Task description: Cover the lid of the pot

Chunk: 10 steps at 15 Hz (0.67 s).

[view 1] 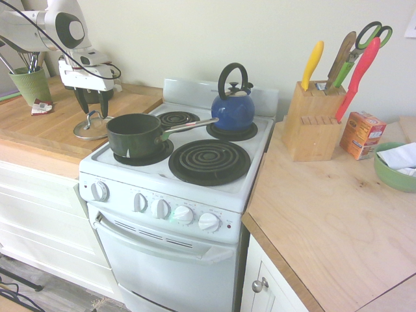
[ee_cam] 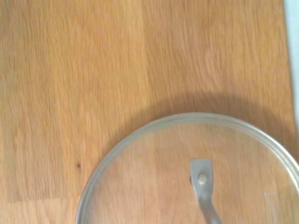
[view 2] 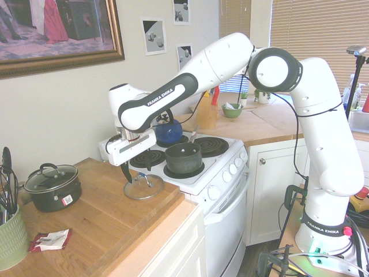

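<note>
The lid (view 1: 90, 127) is clear glass with a metal rim and lies flat on the wooden counter (view 1: 45, 123) just left of the stove. In the second exterior view the lid (view 2: 143, 188) has my gripper (view 2: 138, 170) hanging open right over it, fingers pointing down on either side of its small handle, holding nothing. The first exterior view shows the gripper (view 1: 93, 109) at the same spot. The wrist view shows the lid (ee_cam: 154, 186) from above, with its handle (ee_cam: 202, 179). The pot (view 1: 135, 134), dark with a long silver handle, stands uncovered on the front left burner, also seen as the pot (view 2: 184, 158).
A blue kettle (view 1: 233, 107) sits on the back right burner. A small dark two-handled pot (view 2: 52, 186) with its own lid and a green utensil cup (view 1: 29, 84) stand on the left counter. A knife block (view 1: 312, 123) stands right of the stove.
</note>
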Available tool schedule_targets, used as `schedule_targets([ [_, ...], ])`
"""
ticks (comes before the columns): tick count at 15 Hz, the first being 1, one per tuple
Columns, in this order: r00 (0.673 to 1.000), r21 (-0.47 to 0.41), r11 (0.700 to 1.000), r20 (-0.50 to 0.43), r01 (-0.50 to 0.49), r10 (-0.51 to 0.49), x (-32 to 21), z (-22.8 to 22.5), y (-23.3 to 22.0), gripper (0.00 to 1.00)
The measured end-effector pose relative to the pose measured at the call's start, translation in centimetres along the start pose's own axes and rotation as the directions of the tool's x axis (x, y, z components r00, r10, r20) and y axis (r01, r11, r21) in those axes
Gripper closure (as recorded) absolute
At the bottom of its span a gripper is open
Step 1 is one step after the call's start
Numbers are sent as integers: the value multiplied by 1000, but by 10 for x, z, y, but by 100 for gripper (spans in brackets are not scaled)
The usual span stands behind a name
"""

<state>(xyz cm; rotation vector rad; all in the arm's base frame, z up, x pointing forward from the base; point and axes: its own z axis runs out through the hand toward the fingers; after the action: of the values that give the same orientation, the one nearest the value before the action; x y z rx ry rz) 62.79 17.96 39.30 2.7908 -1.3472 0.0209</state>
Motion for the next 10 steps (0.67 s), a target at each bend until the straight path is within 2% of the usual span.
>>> schedule_targets([
  [3, 1000, -13, 1000, 11, -1, 1, 0, 4, 2, 0],
  [4, 1000, -18, 1000, 15, 1, -1, -1, 6, 3, 100],
  [10, 999, -35, 999, 28, 17, -16, -6, 16, 1, 100],
])
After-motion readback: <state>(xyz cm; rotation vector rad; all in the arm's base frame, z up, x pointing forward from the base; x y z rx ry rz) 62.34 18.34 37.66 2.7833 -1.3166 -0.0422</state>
